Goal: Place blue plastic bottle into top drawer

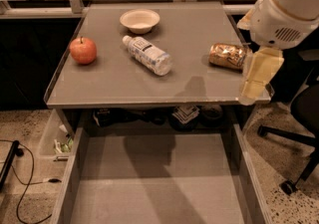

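Beside the shiny gold can [228, 56] hangs the cream claw [255, 81].

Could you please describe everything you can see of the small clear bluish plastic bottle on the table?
The small clear, pale-bluish plastic bottle lies on its side on the grey tabletop, slanted, white cap toward the cream bowl. A white label with dark print wraps the cap half. Only the table touches it; the cream gripper hangs apart at the table's right edge.
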Robot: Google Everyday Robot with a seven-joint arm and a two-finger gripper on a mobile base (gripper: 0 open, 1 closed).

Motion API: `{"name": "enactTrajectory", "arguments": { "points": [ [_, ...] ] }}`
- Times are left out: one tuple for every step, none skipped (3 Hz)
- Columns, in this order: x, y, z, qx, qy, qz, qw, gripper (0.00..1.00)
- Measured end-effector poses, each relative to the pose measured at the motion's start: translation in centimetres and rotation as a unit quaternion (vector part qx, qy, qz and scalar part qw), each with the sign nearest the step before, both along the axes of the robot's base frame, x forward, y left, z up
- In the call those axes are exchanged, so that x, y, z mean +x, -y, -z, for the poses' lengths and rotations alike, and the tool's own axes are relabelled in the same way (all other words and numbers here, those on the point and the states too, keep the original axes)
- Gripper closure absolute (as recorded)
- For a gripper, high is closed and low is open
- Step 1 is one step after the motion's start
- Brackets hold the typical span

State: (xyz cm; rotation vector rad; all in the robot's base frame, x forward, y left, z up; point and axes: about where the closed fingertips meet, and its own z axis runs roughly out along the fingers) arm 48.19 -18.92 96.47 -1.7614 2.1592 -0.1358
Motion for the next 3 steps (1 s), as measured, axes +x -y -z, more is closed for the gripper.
{"name": "enactTrajectory", "arguments": {
  "points": [
    [4.0,-2.4,0.9,0.04,0.006,-0.028,0.9988,0.0],
    [4.0,-2.4,0.9,0.04,0.006,-0.028,0.9988,0.0],
    [5.6,-4.5,1.4,0.083,0.018,-0.028,0.996,0.0]
  ]
}}
